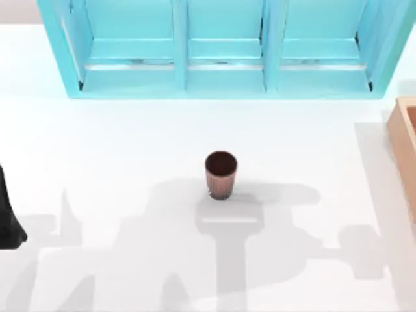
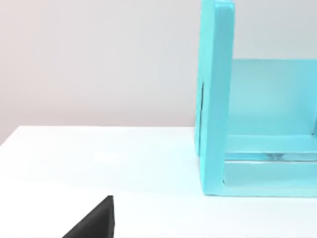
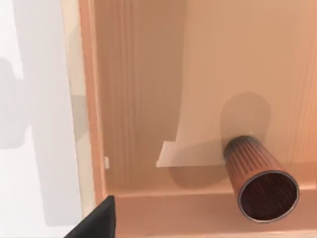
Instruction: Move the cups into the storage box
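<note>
One reddish-brown ribbed cup stands upright in the middle of the white table, with no gripper near it. The tan storage box sits at the table's right edge, cut off by the picture. In the right wrist view I look down into the storage box, where a second cup stands on the orange floor close to a wall. My right gripper hangs open above the box, one dark finger showing, apart from that cup. My left gripper is parked open at the table's left side.
A large turquoise three-compartment unit stands along the back of the table; its side wall is close in front of the left wrist. A dark part of the left arm shows at the left edge.
</note>
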Controlling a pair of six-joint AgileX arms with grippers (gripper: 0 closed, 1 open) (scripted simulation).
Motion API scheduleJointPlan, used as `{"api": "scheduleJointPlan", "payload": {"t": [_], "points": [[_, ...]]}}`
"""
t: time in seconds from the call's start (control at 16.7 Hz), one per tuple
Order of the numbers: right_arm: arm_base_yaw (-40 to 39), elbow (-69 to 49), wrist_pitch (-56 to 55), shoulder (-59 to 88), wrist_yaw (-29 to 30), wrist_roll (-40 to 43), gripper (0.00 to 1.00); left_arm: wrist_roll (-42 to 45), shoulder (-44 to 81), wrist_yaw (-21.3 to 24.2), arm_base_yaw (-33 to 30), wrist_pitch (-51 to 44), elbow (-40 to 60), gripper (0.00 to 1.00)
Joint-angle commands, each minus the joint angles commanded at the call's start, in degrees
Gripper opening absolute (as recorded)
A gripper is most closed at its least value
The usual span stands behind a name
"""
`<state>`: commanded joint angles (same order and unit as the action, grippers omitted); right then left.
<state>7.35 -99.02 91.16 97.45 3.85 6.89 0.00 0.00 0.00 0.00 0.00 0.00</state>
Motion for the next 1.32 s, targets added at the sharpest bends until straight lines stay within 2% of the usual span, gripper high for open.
{"api": "scheduleJointPlan", "payload": {"t": [0.48,0.66,0.9,1.32], "points": [[-35.4,-37.3,2.3,32.2,0.4,-36.1,1.0,0.0,0.0,0.0,0.0,0.0,0.0,1.0],[-45.8,-47.0,2.4,41.1,0.4,-46.5,1.0,0.0,0.0,0.0,0.0,0.0,0.0,1.0],[-51.5,-52.6,2.4,46.7,0.5,-52.3,1.0,0.0,0.0,0.0,0.0,0.0,0.0,1.0],[-51.4,-50.2,0.2,46.2,0.5,-52.1,1.0,0.0,0.0,0.0,0.0,0.0,0.0,1.0]]}}
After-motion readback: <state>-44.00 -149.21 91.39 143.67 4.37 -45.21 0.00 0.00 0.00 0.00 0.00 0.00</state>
